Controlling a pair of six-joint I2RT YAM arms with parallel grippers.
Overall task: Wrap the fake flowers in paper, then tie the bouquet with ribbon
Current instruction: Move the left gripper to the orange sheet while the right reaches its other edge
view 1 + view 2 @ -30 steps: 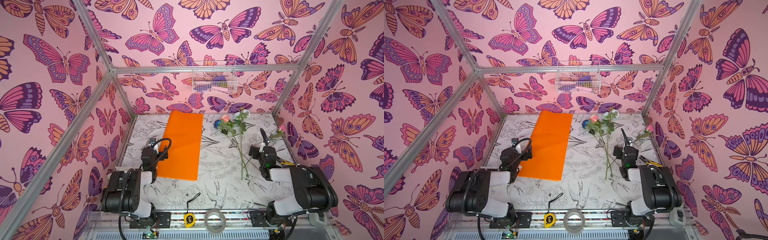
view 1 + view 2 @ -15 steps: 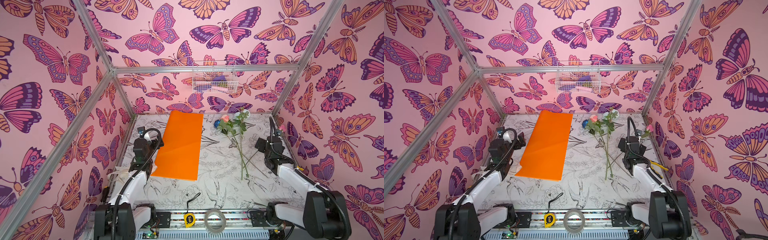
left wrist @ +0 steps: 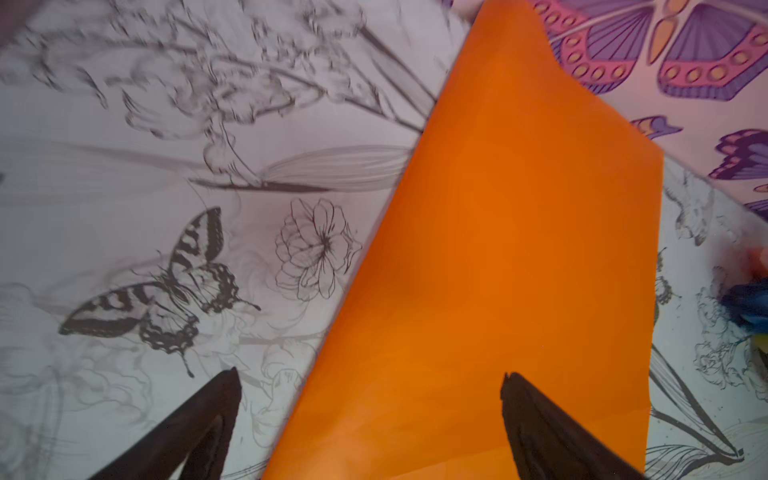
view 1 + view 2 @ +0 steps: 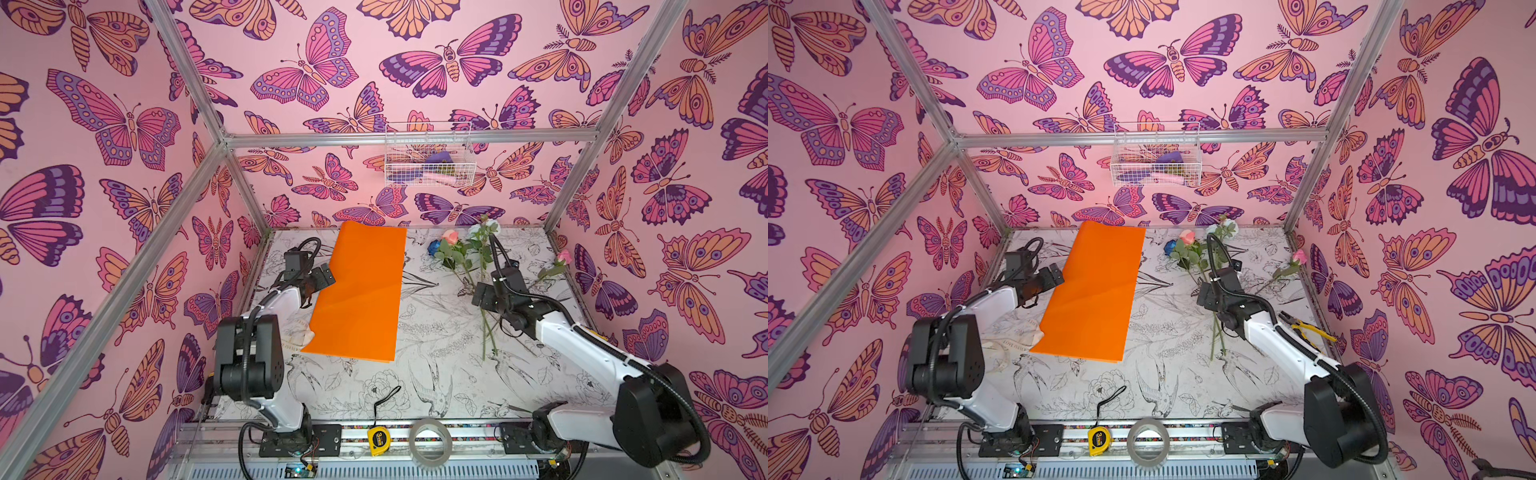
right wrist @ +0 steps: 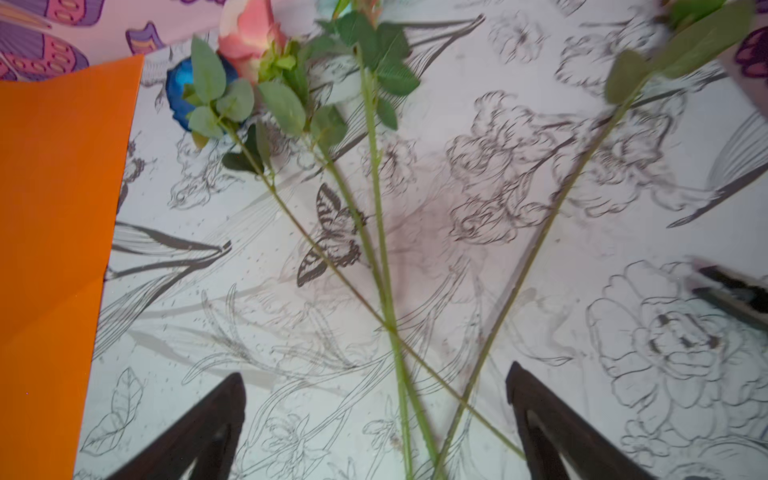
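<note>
Well, we read step as gathering loose green-stemmed fake roses (image 5: 380,249); best pinch where stems cross, catching all together. They lie on sketch-printed tabletop (image 4: 436,374), right of flat glossy orange wrapping sheet (image 4: 361,291). Long axis near-to-far, blooms far, cut ends near; one pink stem splays right. Above crossing, right fingers (image 5: 552,415) spread wide, empty; left fingers (image 3: 208,415) spread over sheet's left edge.
</note>
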